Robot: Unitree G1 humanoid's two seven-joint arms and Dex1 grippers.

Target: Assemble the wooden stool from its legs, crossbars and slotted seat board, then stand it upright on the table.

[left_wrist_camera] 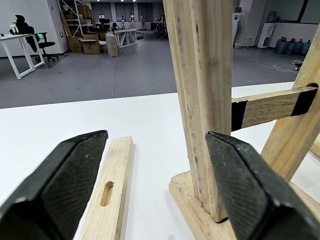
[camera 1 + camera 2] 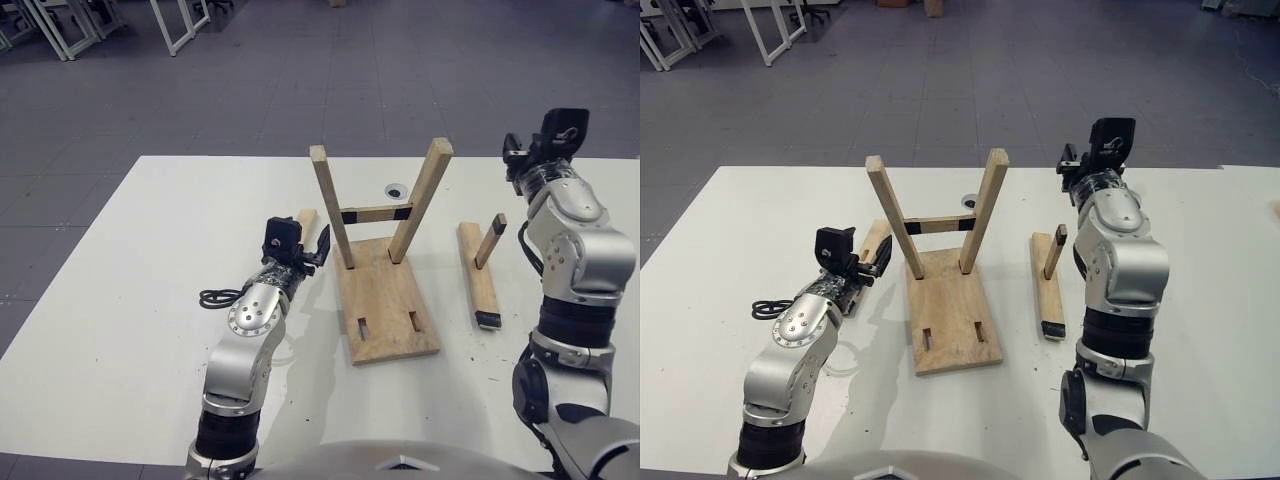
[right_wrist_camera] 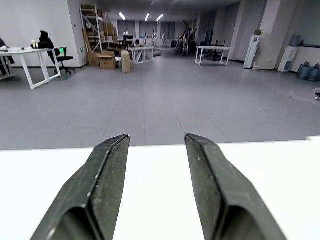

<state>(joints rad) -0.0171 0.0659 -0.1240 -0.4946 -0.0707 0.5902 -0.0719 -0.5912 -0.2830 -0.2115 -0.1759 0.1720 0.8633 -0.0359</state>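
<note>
The slotted seat board point(image 2: 385, 300) lies flat mid-table, with two legs point(image 2: 330, 205) point(image 2: 422, 200) standing up from its far end and a crossbar point(image 2: 375, 213) between them. To its right a third leg point(image 2: 478, 272) lies flat with a short crossbar point(image 2: 490, 240) stuck in it. Left of the board lies a loose slotted leg point(image 1: 112, 195). My left gripper point(image 2: 318, 250) is open raised over the table, the loose leg by one finger point(image 1: 60, 180) and the nearest upright leg point(image 1: 200, 100) by the other. My right gripper point(image 2: 516, 152) is open and empty, raised near the table's far right edge.
A round cable hole point(image 2: 396, 188) sits in the table behind the legs. A black cable loop point(image 2: 215, 297) lies beside my left forearm. Two open slots point(image 2: 363, 326) show at the board's near end. White desk frames point(image 2: 180, 20) stand on the floor beyond.
</note>
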